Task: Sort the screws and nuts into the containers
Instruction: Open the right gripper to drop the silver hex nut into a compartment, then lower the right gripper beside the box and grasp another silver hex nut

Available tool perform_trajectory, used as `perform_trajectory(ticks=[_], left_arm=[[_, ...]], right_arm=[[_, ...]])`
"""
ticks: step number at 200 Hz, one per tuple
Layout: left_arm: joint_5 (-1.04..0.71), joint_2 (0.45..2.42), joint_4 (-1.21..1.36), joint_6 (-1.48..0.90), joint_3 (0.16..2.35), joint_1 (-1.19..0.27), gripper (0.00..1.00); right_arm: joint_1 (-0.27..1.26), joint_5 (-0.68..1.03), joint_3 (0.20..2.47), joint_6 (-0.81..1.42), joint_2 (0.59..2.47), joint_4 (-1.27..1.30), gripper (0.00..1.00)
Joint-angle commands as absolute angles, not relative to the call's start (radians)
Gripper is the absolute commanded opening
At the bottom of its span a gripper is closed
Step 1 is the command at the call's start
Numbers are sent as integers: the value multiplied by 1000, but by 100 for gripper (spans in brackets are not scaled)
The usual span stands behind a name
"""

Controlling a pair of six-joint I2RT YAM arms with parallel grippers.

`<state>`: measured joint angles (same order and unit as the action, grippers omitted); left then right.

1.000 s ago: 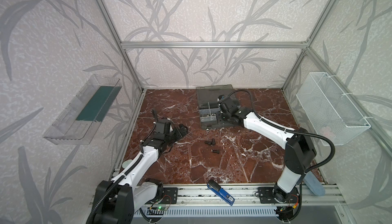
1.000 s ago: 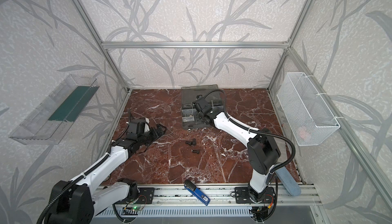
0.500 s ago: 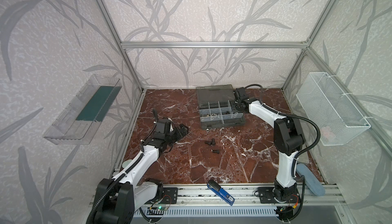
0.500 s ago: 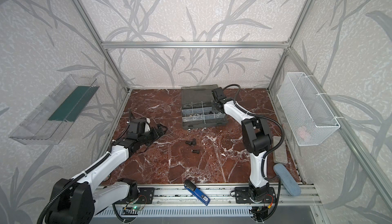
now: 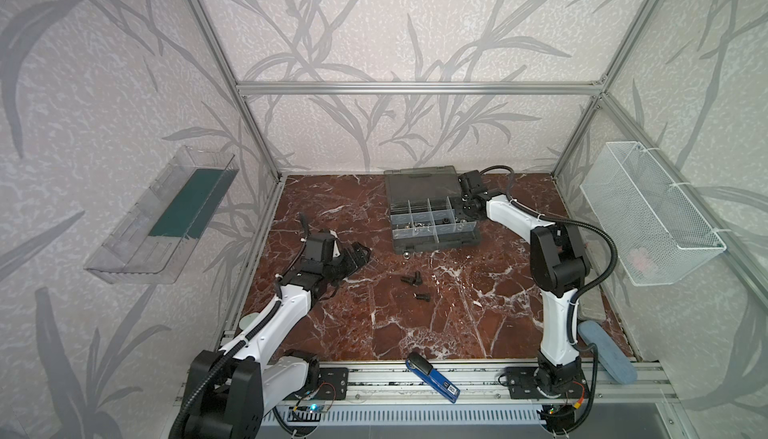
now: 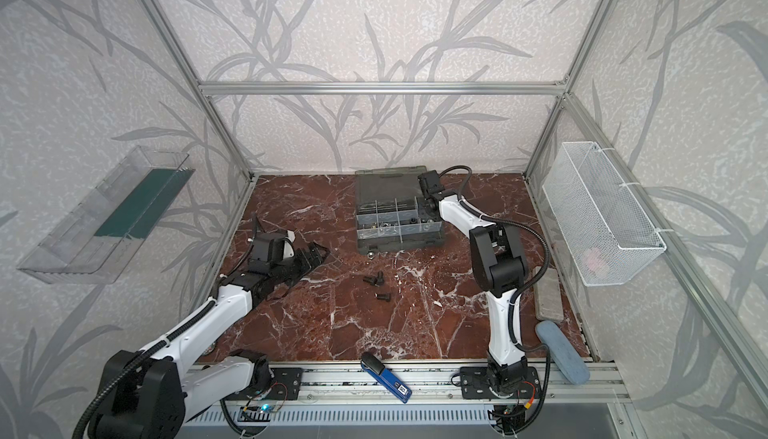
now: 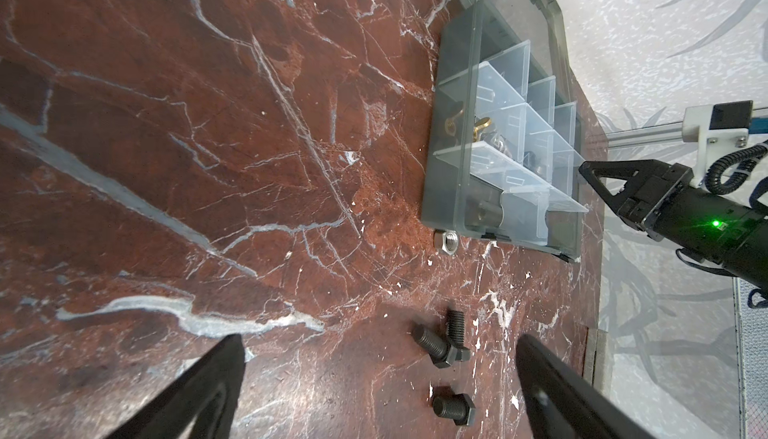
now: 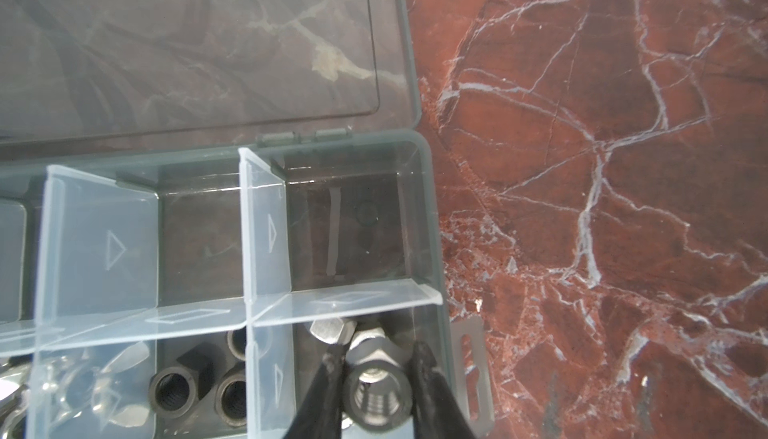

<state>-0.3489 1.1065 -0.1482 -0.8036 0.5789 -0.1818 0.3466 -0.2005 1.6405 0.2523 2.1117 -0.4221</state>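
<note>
Right jaws pinch a nut (image 8: 376,395) inside a cell (image 8: 434,345); left jaws gape near 3 screws (image 7: 441,347).

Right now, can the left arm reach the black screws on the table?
Probably yes. The left gripper is open and aimed at the three screws, with only bare table between. The right gripper is off at the case, shut on a nut.

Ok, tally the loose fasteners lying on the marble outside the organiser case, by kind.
Black screws: 3
Silver nuts: 1
Total: 4
</note>
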Motion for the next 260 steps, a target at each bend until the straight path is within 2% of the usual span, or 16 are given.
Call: perform_trajectory(ticks=[1,10,27,38,63,86,121,152,207,235,260], left_arm=[[-363,1094,-127,-793,574,-177,99],[-366,1096,-126,-793,575,-177,99],[-367,1095,-127,-792,577,-178,99],[-366,1095,-128,-793,577,-177,99],[-362,1100,-125,-792,577,-177,99],[-369,1111,-128,-787,584,-177,99],[-364,1114,-134,-785,589,-178,99],[-361,1126,-127,-787,589,-176,99],[-374,1157,-122,-785,600,-177,99],[-365,1164,-128,-790,601,-176,99],[-364,1169,-125,-801,600,-176,99]], right_arm=[[343,-192,1684,242,2124,-434,7],[344,-191,1687,242,2126,-437,12],[341,-180,1703,237,2131,-454,35],[342,-168,1707,232,2125,-459,46],[344,-105,1683,209,2099,-438,55],[345,-63,1646,213,2051,-430,56],[360,182,1517,203,1932,-356,56],[439,243,1377,196,1843,-299,56],[612,213,1210,214,1783,-221,58],[696,116,1150,296,1769,-143,60],[762,1,1183,350,1806,-169,61]])
